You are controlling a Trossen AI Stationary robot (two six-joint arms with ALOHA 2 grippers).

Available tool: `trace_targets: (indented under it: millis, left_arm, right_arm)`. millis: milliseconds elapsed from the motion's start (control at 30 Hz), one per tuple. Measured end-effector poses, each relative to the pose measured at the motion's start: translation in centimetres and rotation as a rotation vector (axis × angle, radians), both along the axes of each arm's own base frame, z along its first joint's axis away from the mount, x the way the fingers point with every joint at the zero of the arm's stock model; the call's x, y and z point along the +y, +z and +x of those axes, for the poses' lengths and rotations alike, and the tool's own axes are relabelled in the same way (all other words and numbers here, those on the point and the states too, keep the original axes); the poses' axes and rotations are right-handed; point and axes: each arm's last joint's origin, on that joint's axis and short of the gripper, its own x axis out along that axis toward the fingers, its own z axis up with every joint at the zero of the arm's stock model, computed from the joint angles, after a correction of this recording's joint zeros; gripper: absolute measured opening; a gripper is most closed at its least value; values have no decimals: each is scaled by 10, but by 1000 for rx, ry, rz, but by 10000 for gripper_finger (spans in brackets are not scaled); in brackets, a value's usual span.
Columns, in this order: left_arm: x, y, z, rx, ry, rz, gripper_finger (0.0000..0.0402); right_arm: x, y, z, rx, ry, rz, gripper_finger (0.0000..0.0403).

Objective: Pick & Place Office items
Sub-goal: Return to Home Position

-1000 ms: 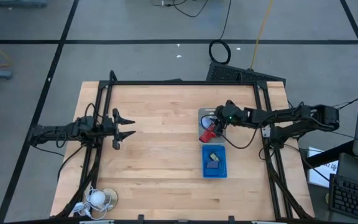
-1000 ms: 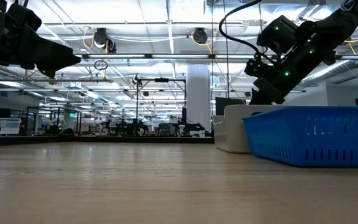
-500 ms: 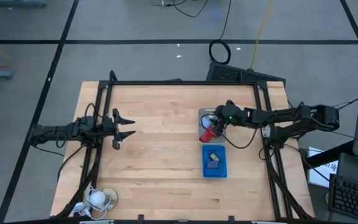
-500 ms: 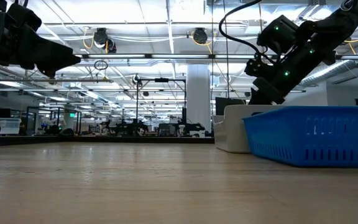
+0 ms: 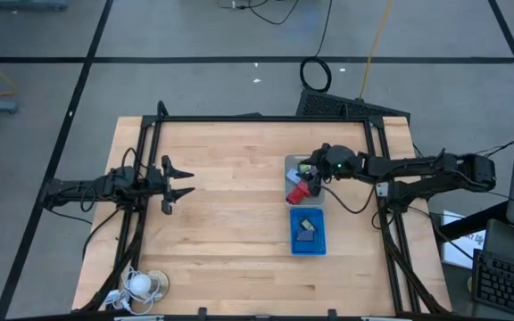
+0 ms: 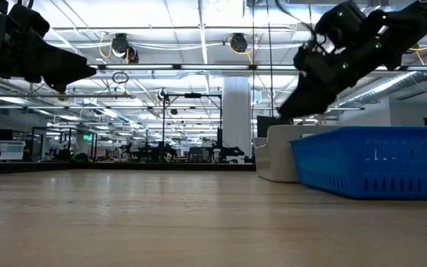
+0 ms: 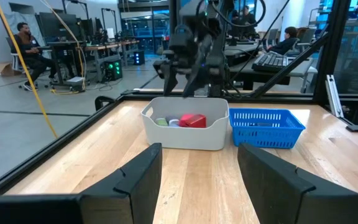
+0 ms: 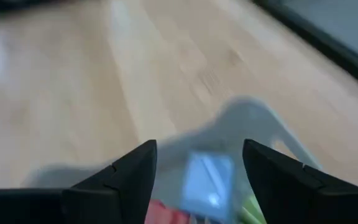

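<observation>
Hovering just above the gray tray point(image 7: 185, 138) at the table's point(image 5: 230, 232) right side, the right hand point(image 5: 309, 172) has its two fingers about half open and holds nothing. Its wrist view looks down between those fingers into the tray, where a light-blue cube point(image 8: 209, 179) lies with a red block point(image 7: 193, 121) on one side of it and a green bit point(image 7: 161, 122) on the other. From the left wrist view the red block and the green bit show side by side over the tray's near wall, with the right arm reaching in above them.

Just beside the gray tray, on the side nearer the table's front edge, sits a blue tray point(image 5: 308, 248). A dark rectangular piece point(image 5: 306, 226) lies inside it; whether it is one item or several I cannot tell.

The left hand point(image 5: 184, 181) hangs over the table's left part, well apart from both trays, fingers about half open and empty. In the low view it is raised clear of the wood.

A white round thing with a coiled cord point(image 5: 141, 283) rests at the front left corner.
</observation>
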Motion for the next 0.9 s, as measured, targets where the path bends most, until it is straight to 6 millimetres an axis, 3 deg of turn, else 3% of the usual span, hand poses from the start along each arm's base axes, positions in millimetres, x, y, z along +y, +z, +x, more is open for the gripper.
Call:
trace_targets:
  millis: [300, 600, 900]
  left_arm:
    - [0, 0, 0, 0, -1, 0, 214]
    - [0, 0, 0, 0, -1, 0, 214]
    - [0, 0, 0, 0, -1, 0, 214]
  right_arm:
    - [8, 38, -14, -231, 120, 0, 228]
    - [21, 85, -54, -504, 205, 4, 226]
    - [36, 90, -105, -481, 264, -51, 224]
